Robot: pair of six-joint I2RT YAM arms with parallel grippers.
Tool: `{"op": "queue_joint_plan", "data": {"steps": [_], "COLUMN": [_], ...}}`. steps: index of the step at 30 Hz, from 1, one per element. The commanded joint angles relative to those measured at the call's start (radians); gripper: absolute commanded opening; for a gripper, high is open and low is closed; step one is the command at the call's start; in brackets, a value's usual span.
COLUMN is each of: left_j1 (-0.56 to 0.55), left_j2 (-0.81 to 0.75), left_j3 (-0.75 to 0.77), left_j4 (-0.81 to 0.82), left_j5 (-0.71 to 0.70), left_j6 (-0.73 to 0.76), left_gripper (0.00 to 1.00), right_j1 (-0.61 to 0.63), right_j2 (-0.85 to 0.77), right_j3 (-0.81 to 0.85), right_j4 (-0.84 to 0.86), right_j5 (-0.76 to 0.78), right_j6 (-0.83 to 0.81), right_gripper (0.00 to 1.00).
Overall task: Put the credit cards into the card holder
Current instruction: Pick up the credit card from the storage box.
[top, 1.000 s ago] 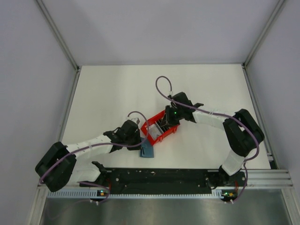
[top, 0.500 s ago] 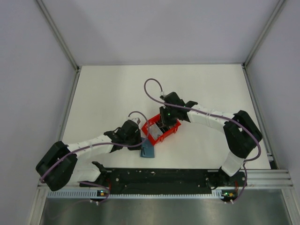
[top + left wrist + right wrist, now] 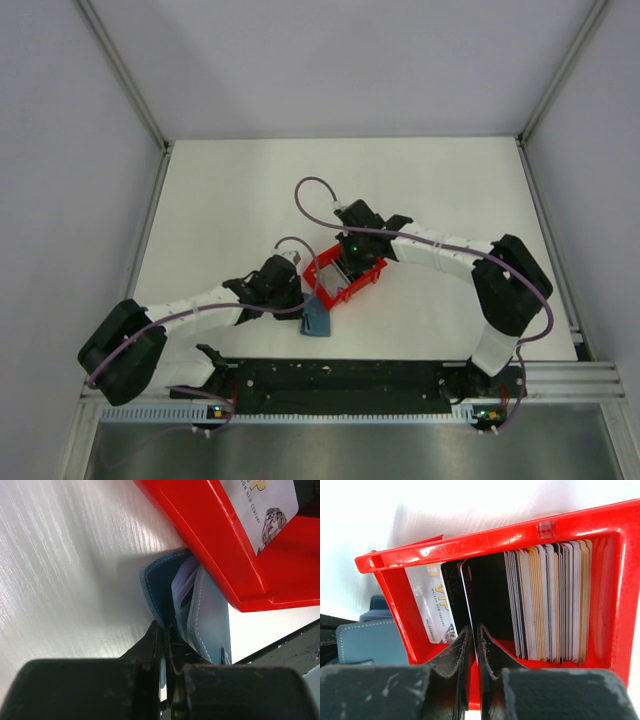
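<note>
Care suggests a straight upward pull: right gripper (image 3: 472, 630) clamps 1 black card (image 3: 487, 595) in the red tray (image 3: 470, 542); left gripper (image 3: 164, 630) pinches the card holder (image 3: 210, 615).

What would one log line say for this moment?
left gripper: shut on card holder | right gripper: shut on black card in red tray
</note>
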Motion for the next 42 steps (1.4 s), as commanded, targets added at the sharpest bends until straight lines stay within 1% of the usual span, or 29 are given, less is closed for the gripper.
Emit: {"op": "queue_joint_plan", "data": {"steps": [1,3,6,10,17,22,29,33,39,42], "left_j1": [-0.001,-0.001,-0.001,-0.001,-0.001,-0.001,-0.001,-0.001,-0.001,-0.003], "left_j2": [0.016,0.013,0.008,0.002,-0.020,-0.040,-0.093,-0.132,-0.188,-0.219], "left_j3": [0.025,0.025,0.023,0.022,0.045,0.064,0.064,0.069,0.078,0.081], "left_j4": [0.019,0.019,0.015,0.012,-0.022,-0.059,-0.122,-0.168,-0.220,-0.249], "left_j5": [0.003,0.005,0.000,0.000,-0.001,-0.009,-0.021,-0.040,-0.046,-0.047], "left_j6": [0.010,0.011,0.010,0.008,0.013,0.019,0.014,0.019,0.017,0.016], "left_gripper": [0.00,0.00,0.00,0.00,0.00,0.00,0.00,0.00,0.00,0.00], "right_j1": [0.013,0.013,0.015,0.019,0.030,0.051,0.157,0.174,0.174,0.182], "right_j2": [0.005,-0.004,-0.025,-0.094,-0.209,-0.246,-0.292,-0.321,-0.344,-0.355], "right_j3": [0.049,0.052,0.056,0.057,0.030,0.006,-0.030,-0.062,-0.110,-0.139], "right_j4": [-0.010,-0.013,-0.013,-0.013,-0.018,-0.018,0.004,0.051,0.112,0.136], "right_j5": [0.024,0.019,0.017,0.051,0.169,0.237,0.407,0.397,0.263,0.248], "right_j6": [-0.032,-0.036,-0.045,-0.059,-0.032,0.011,0.134,0.185,0.240,0.272], "right_gripper": [0.04,0.00,0.00,0.00,0.00,0.00,0.00,0.00,0.00,0.00]}}
